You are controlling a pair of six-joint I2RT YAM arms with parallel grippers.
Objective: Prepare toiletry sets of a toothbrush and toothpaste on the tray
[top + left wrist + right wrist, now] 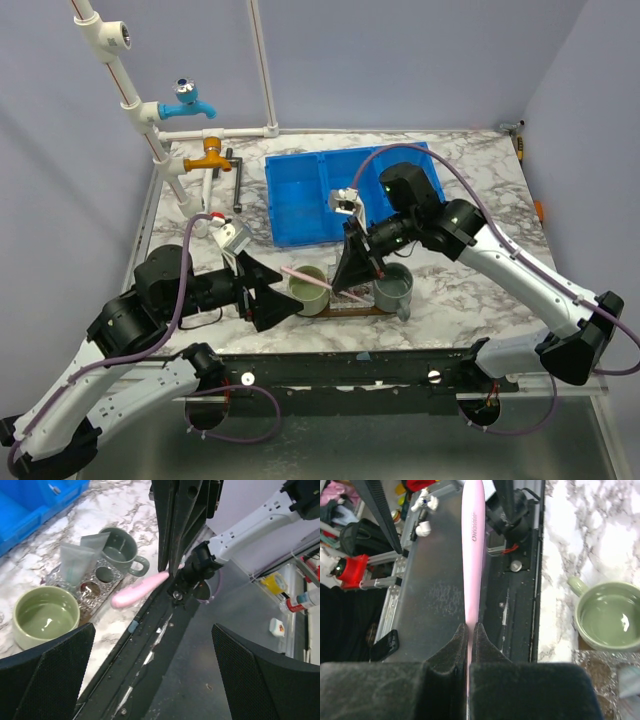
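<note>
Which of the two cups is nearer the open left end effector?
The pale green cup, the left one of the pair. The darker grey mug stands further right, beside the right end effector gripping the pink toothbrush.

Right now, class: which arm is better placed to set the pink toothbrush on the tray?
Right: the right gripper is shut on the pink toothbrush by the tray; the left gripper is open, empty.

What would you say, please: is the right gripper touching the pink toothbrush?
Touching. The right wrist view shows the right gripper shut on the pink toothbrush, a finger pressed against each side.
</note>
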